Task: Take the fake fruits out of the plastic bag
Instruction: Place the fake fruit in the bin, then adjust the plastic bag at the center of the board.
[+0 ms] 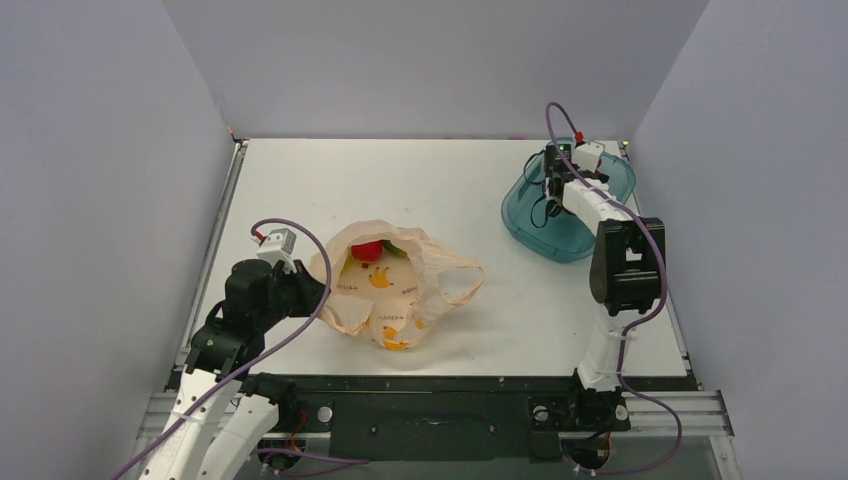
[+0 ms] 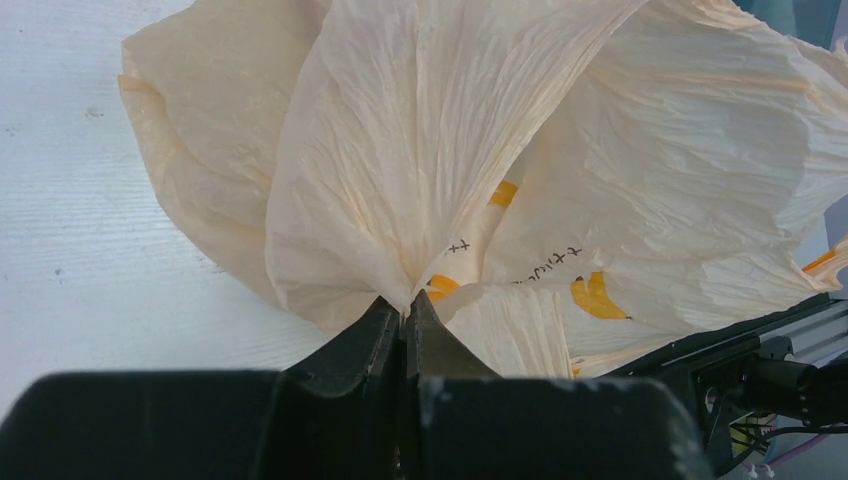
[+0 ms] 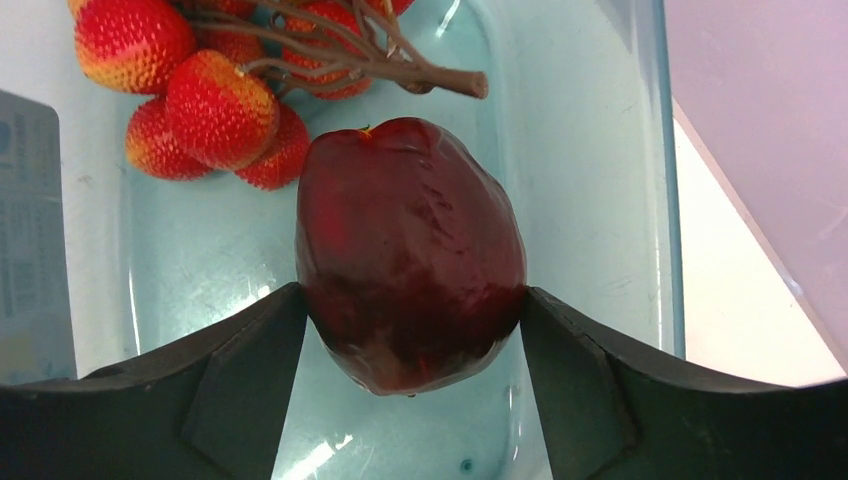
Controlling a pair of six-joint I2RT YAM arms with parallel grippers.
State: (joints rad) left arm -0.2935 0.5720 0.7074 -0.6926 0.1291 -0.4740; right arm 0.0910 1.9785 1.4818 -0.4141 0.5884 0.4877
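L end effector (image 2: pixel 405 312) pinched shut on bag (image 2: pixel 420 150) edge, approx 7 o'clock on counter (image 1: pixel 300 180); thin, crinkly, prob tears if yanked. R end effector (image 3: pixel 410 300) clamping dark fruit (image 3: pixel 410 230) at widest part over tub (image 3: pixel 590 150), 2 o'clock; glossy, rigid, prob light and slippery. Red fruit (image 1: pixel 368 249) visible in bag mouth.

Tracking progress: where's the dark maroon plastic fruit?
Right wrist view: the dark maroon plastic fruit is held by the right gripper in the far-right teal translucent tub, beside the red berry cluster.
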